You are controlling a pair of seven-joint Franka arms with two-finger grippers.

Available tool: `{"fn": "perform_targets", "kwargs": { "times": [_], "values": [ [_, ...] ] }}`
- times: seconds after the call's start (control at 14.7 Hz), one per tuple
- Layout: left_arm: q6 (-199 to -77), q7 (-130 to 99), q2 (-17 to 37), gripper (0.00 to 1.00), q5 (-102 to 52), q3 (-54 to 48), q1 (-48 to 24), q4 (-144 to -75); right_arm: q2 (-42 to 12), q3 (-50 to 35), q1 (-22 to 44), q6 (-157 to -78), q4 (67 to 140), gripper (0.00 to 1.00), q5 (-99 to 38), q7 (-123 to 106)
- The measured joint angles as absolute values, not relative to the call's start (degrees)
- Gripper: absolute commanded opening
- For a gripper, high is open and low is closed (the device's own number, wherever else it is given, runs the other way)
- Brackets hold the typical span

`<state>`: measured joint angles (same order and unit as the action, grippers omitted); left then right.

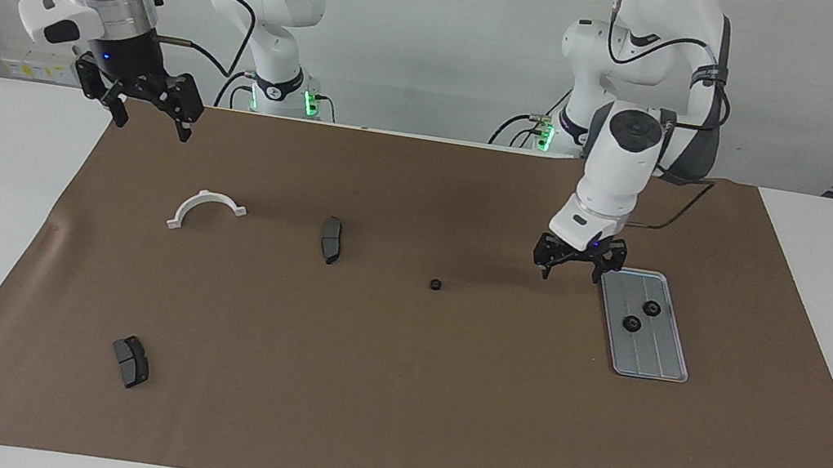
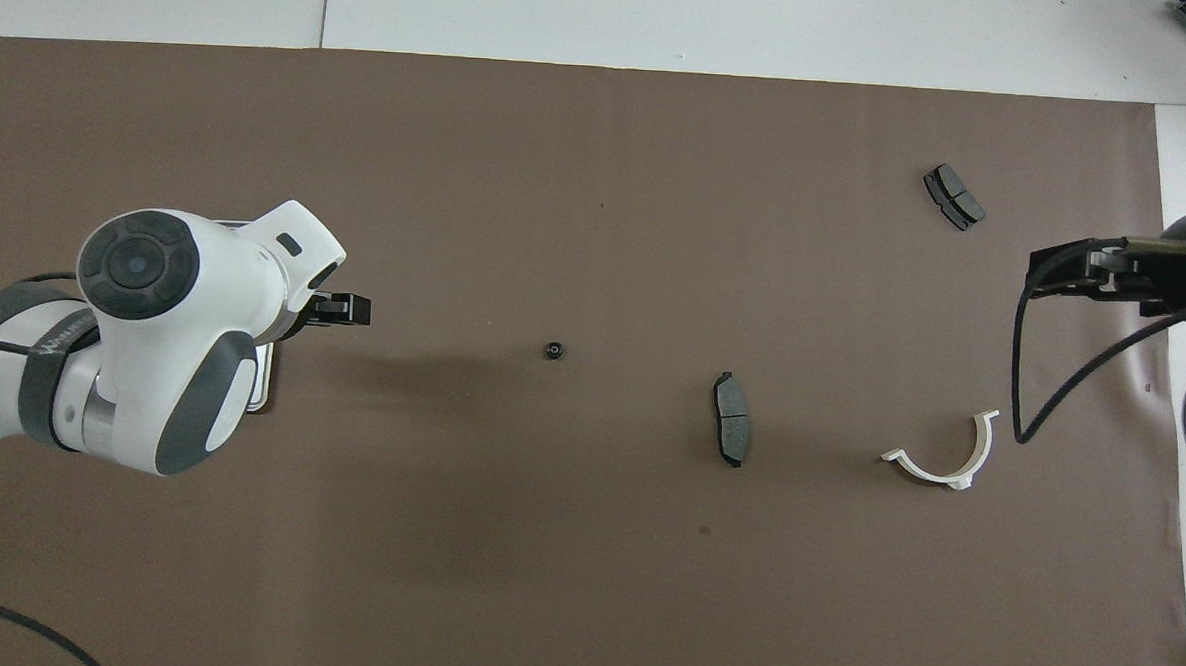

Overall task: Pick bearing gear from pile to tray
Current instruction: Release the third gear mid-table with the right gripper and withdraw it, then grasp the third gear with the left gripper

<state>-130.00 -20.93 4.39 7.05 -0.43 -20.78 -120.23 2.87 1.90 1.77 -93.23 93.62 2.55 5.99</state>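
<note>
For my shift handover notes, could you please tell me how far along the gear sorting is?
Done: two gears lie in the tray. In hand: nothing; the left gripper hangs open beside the tray, and the right gripper waits open, raised at the mat's edge. Left: one gear on the mat.

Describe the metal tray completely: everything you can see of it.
The tray is a small, flat, silver-grey rectangle that looks like metal, with rounded corners, a low raised rim and ribs running lengthwise. It lies flat on the brown mat toward the left arm's end of the table, its long side slightly slanted in the facing view. Two small black gears rest inside it, apart from each other. The left gripper hangs open beside it, not touching it. In the overhead view the left arm hides nearly all of it.
</note>
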Motion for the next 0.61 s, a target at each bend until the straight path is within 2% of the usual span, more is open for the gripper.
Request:
{"fn": "perform_targets", "kwargs": {
  "times": [0.2, 0.34, 0.41, 0.54, 0.61],
  "values": [
    [-133.49, -25.84, 6.77, 1.00, 7.05, -0.45, -25.56, -119.56, 3.10, 1.85, 1.62, -87.53, 93.63, 1.00, 0.34, 5.90],
    [-134.10, -29.57, 10.21, 1.00, 7.05, -0.45, -28.61, -116.48, 3.10, 1.74, 1.62, -87.54, 93.63, 1.00, -0.15, 5.91],
    [-134.11, -31.27, 12.22, 0.95, 7.05, -0.45, -30.10, -114.44, 3.10, 1.70, 1.62, -87.54, 93.65, 1.00, -0.34, 5.91],
    [-134.12, -33.92, 16.43, 0.92, 7.05, -0.46, -33.04, -110.56, 3.10, 1.62, 1.63, -87.54, 93.79, 1.00, -0.52, 5.92],
    [-134.16, -34.77, 18.19, 0.87, 7.04, -0.44, -34.10, -109.07, 3.09, 1.61, 1.63, -87.54, 93.87, 1.00, -0.53, 5.92]
  ]
}}
